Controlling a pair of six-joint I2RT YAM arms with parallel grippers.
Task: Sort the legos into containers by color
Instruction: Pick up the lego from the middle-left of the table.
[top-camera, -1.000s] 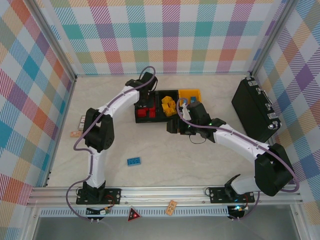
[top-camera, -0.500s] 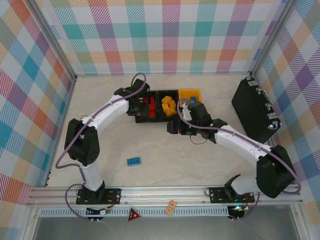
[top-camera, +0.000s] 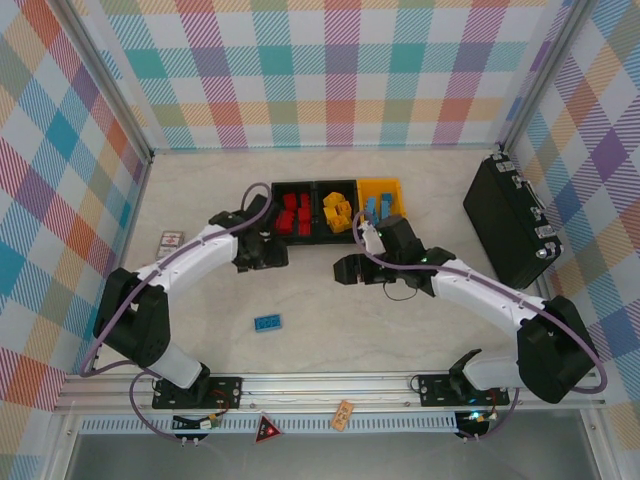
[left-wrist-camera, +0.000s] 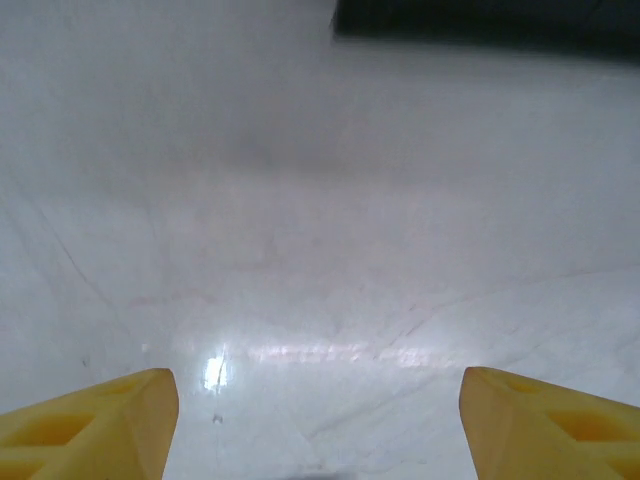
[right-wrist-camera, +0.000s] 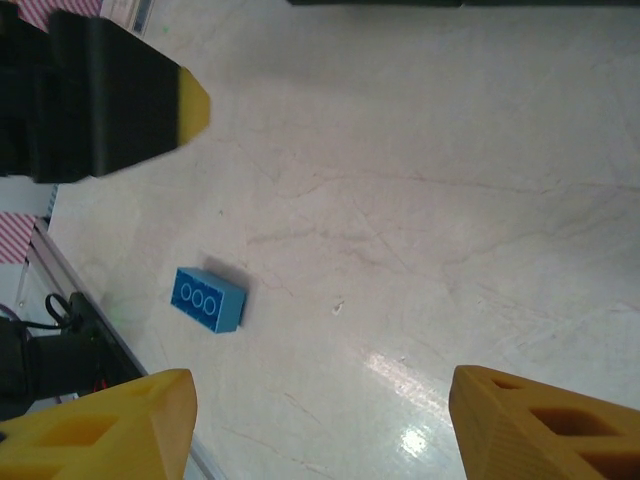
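**Q:** Top external view: where does the sorting stand?
**A:** One blue lego (top-camera: 267, 323) lies loose on the table (top-camera: 420, 330), well apart from the containers (top-camera: 316, 186). They stand in a row at the far side. Red bricks (top-camera: 293, 215) and yellow bricks (top-camera: 338, 210) fill the two black ones, and blue ones lie in the yellow-orange bin (top-camera: 398, 190). The left gripper (top-camera: 270, 252) and the right gripper (top-camera: 345, 270) hover between.

**Q:** Left wrist view?
**A:** Fingers (left-wrist-camera: 90, 420) spread wide over bare table, with nothing held.

**Q:** Right wrist view?
**A:** Fingers (right-wrist-camera: 110, 420) parted and empty, with the blue lego (right-wrist-camera: 209, 299) ahead to the left. In my judgement a good pick centres the jaws over it, closes across its narrow sides and lifts it clear before carrying.

**Q:** Any writing?
**A:** None is legible. The cards (top-camera: 172, 240) are too small to read, and the brick's side shows three rings but no letters.
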